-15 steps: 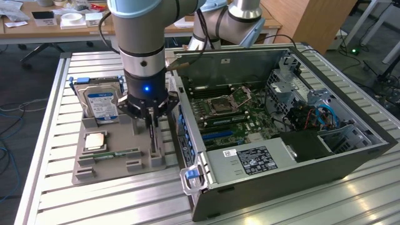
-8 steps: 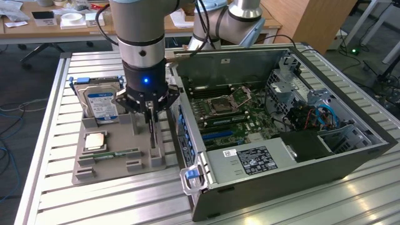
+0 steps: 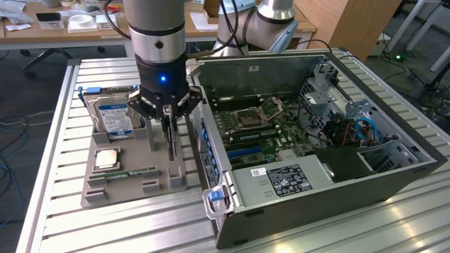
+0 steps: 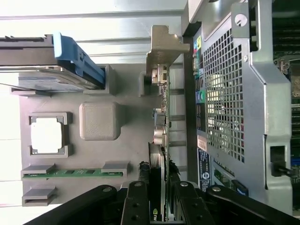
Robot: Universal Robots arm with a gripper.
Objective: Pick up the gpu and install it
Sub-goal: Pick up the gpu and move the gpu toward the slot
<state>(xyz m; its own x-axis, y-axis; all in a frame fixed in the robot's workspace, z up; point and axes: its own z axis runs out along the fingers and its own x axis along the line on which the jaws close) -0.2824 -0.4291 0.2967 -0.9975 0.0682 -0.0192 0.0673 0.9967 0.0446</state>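
Tray (image 3: pixel 134 155) and case (image 3: pixel 316 158) on slatted table (image 3: pixel 63 153)

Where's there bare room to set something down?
The silver table looks bare in front of the grey tray, left of the PC case. It's crowded between tray and case, where the gripper holds the gpu.

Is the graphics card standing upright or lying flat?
Upright: the wrist view shows the graphics card edge-on, pinched between the gripper's fingers.
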